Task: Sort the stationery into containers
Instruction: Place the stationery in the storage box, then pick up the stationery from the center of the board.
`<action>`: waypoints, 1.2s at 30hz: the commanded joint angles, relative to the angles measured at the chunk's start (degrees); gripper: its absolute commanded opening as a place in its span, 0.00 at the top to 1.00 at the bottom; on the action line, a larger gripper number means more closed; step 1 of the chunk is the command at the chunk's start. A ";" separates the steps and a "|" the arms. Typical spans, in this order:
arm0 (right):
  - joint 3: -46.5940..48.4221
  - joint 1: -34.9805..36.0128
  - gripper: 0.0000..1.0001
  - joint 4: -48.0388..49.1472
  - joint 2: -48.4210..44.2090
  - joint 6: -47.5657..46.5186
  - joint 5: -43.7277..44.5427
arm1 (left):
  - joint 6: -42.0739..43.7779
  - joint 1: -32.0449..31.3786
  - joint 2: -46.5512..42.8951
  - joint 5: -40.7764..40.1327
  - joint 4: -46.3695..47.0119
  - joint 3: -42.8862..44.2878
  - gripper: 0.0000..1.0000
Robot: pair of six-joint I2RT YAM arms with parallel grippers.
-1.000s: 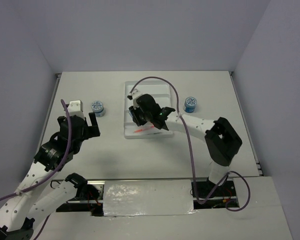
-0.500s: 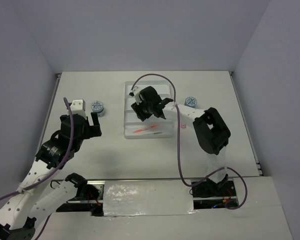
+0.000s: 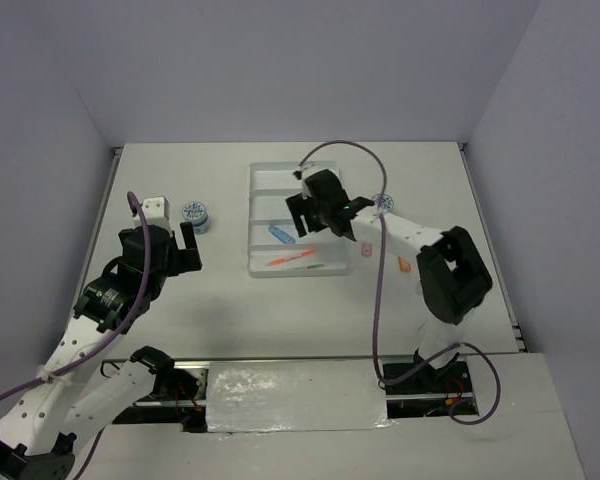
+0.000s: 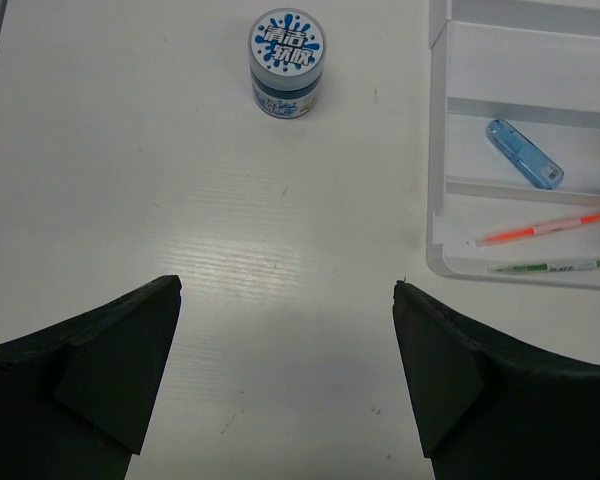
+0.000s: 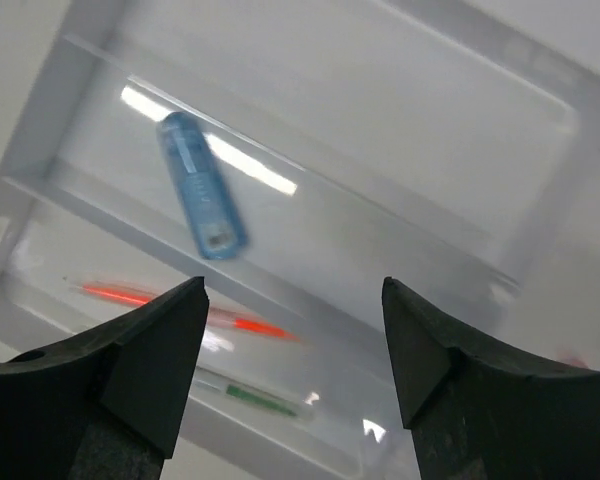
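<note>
Since a moment ago, my right claw (image 5: pixel 292 285) has slid to the right over the white tray (image 3: pixel 270 180). Now the short blue stick (image 3: pixel 279 234) shows, lying flat in the tray. It sits a bit slanted in the second slot from my side. My right claw is spread wide and holds nothing. It hangs over the tray, up and to the right of the blue stick, and does not touch it.

The orange pen (image 4: pixel 545 228) and the green pen (image 4: pixel 555 266) lie side by side in the slot nearest to me.

My left claw (image 4: pixel 286 288) has hardly moved. Its two fingers are far apart too, with nothing between them. It hovers over the table (image 3: pixel 230 310), to the left of the tray.

One round blue and white tub (image 4: pixel 287 62) stands upright on the table ahead of that claw, well apart from the tray. The other tub (image 3: pixel 384 203) stands to the right of the tray, partly hidden behind my right arm. A pink stick (image 3: pixel 365 251) and an orange stick (image 3: pixel 403 266) lie on the table right of the tray. They are near each other but not touching.
</note>
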 commanded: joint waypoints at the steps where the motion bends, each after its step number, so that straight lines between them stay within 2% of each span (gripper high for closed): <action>1: -5.40 -3.87 0.22 -0.06 -12.49 14.94 15.27 | 0.89 0.43 -0.12 0.96 2.03 0.17 0.01; 3: -8.31 -7.11 0.23 -4.37 -15.65 18.37 19.31 | 0.98 0.61 -0.30 1.49 2.12 0.08 0.01; 6: -12.61 -11.86 0.24 -6.58 -17.86 20.93 19.34 | 0.98 0.61 -0.74 1.67 2.12 -0.10 0.01; 9: -15.70 -15.90 0.32 -6.23 -17.35 20.41 16.63 | 1.15 0.61 -1.00 1.84 2.38 -0.19 0.01; 11: -16.22 -17.59 0.41 -6.14 -14.72 19.79 14.86 | 1.24 0.70 -0.74 1.93 2.29 -0.10 0.01; 14: -16.75 -20.22 0.48 -4.92 -11.55 19.62 11.26 | 1.15 0.70 -0.38 1.93 2.21 -0.10 0.01; 16: -17.19 -20.84 0.49 -3.34 -10.66 19.53 8.19 | 1.24 0.70 -0.21 2.02 2.29 -0.10 0.01; 26: -16.49 -20.85 0.49 -1.66 -5.22 19.35 4.92 | 1.50 0.96 0.14 2.46 2.47 -0.10 0.01; 35: -14.12 -20.93 0.69 -6.31 -3.01 18.83 4.13 | 1.77 1.14 0.32 2.81 2.56 -0.10 0.01; 36: -14.12 -20.85 0.80 -6.58 -3.19 18.91 4.57 | 1.77 1.14 0.23 2.81 2.56 -0.10 0.01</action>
